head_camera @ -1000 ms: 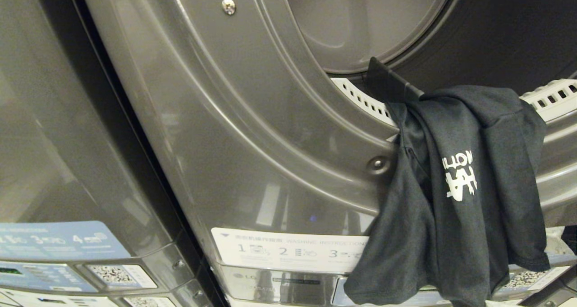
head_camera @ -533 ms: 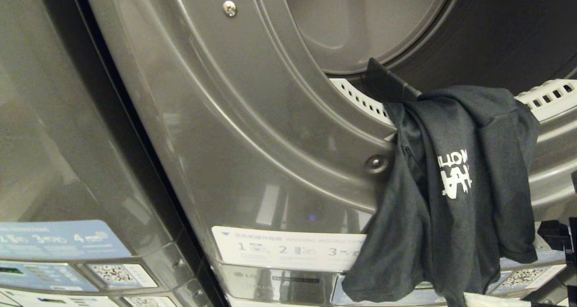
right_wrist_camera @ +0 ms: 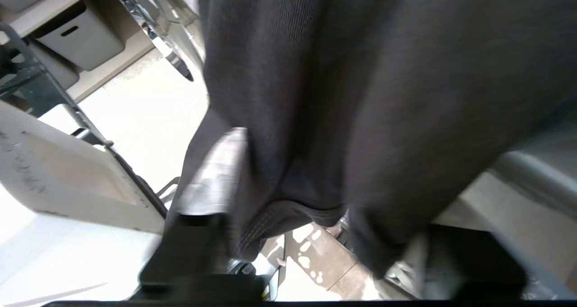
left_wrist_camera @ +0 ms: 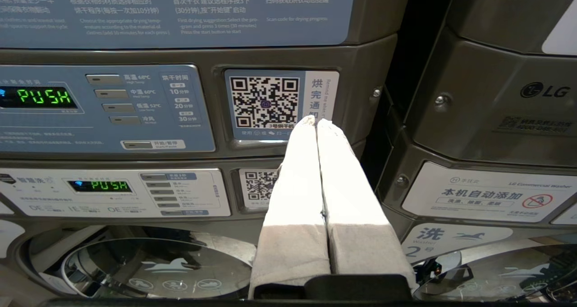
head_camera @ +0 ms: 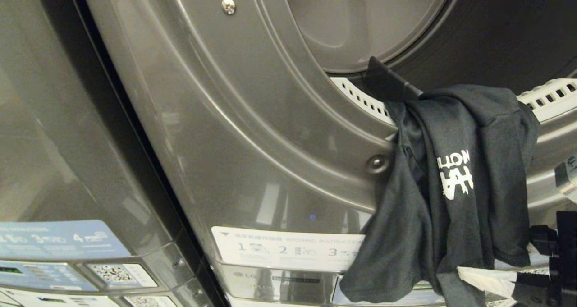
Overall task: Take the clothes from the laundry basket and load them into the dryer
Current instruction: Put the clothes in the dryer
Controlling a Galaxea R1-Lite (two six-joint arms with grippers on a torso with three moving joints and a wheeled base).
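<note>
Since a second ago your right gripper (head_camera: 505, 282) has come up into the head view at the hanging hem of the black T-shirt (head_camera: 460, 180), where nothing of it showed before. From its wrist, dark cloth fills the gap between the pale fingers (right_wrist_camera: 216, 176), with jaws partway closed; you cannot tell yet whether they pinch it. Landmark: the shirt. It drapes over the lower lip of the dryer opening (head_camera: 356, 97), mostly hanging outside, soft matte knit with white lettering. Around it, smooth glossy grey metal panels curve, and a white perforated strip sits beneath it. I judge it needs lifting inside. Your left gripper (left_wrist_camera: 315, 122) idles, fingers together.
</note>
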